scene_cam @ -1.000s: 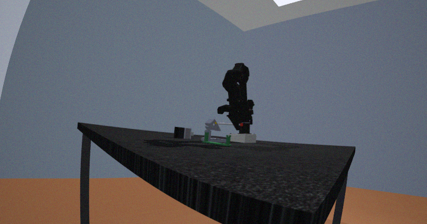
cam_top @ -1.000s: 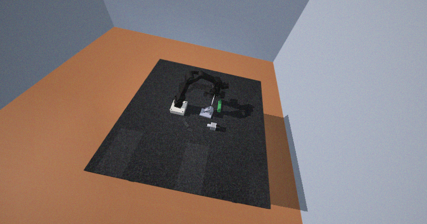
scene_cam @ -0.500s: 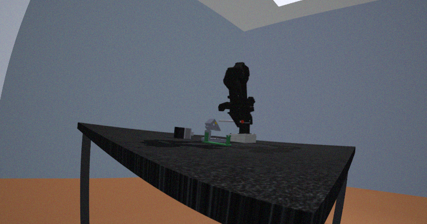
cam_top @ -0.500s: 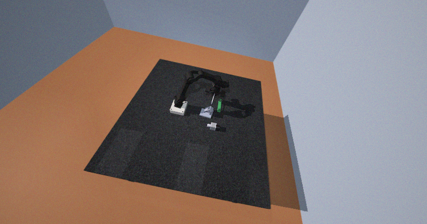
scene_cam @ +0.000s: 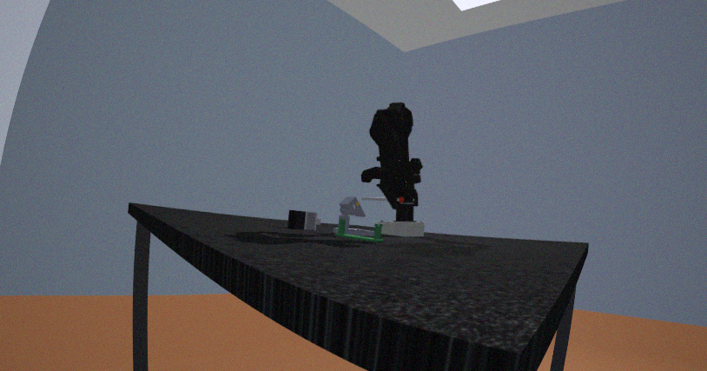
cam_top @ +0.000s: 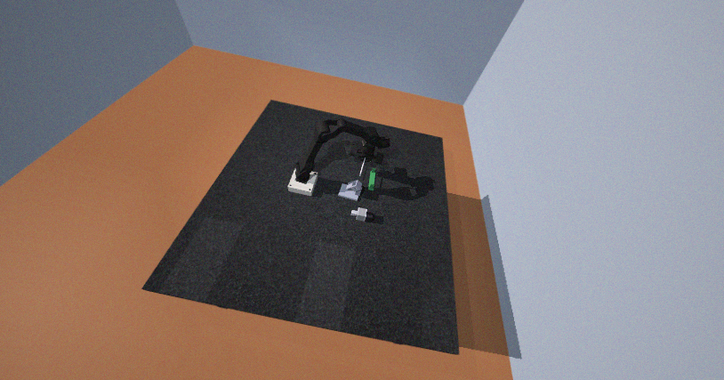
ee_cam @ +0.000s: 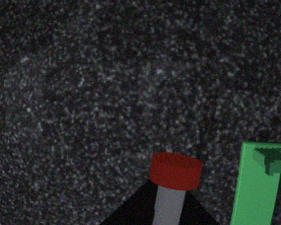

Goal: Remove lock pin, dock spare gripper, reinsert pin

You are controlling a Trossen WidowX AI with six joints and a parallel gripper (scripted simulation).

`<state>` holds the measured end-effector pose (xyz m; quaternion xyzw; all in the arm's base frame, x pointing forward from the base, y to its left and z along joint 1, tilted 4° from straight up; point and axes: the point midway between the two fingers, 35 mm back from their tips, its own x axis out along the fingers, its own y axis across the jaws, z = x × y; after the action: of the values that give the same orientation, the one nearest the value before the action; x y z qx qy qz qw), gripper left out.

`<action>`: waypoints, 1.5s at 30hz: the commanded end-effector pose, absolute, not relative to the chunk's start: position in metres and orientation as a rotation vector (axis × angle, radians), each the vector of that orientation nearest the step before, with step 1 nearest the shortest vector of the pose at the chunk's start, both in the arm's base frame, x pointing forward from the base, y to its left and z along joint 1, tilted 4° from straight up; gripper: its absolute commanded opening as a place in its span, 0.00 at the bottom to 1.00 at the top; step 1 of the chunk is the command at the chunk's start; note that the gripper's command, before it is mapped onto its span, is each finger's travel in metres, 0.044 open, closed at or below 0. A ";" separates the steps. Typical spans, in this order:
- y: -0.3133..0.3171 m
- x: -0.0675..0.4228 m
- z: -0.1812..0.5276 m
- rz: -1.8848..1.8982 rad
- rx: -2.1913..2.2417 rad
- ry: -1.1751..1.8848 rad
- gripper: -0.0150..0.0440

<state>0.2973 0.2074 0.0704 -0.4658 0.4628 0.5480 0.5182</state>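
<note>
My gripper (cam_top: pixel 363 155) (scene_cam: pixel 400 200) is shut on the lock pin (cam_top: pixel 362 167) (scene_cam: pixel 373 198) (ee_cam: pixel 168 215), a thin grey rod with a red head. The pin hangs in the air, clear of the grey mount (cam_top: pixel 349 190) (scene_cam: pixel 351 206), a little behind and above it. The mount's socket looks empty. The spare gripper (cam_top: pixel 362 214) (scene_cam: pixel 302 219), a white and black block, lies on the table in front of the mount, apart from it.
A green stand (cam_top: pixel 372 179) (scene_cam: pixel 358 236) (ee_cam: pixel 256 206) sits right beside the mount, below and to the right of the pin in the wrist view. The arm's white base (cam_top: pixel 302 183) (scene_cam: pixel 402 228) stands left of the mount on the black table (cam_top: pixel 313 276).
</note>
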 end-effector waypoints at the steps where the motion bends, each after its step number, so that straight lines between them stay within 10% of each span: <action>1: 0.215 0.307 0.073 1.321 -1.125 1.102 0.25; 45: 0.257 0.361 0.056 1.380 -1.182 1.066 0.25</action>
<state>0.3605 0.2576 0.0610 -0.4868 0.4409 0.5681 0.4959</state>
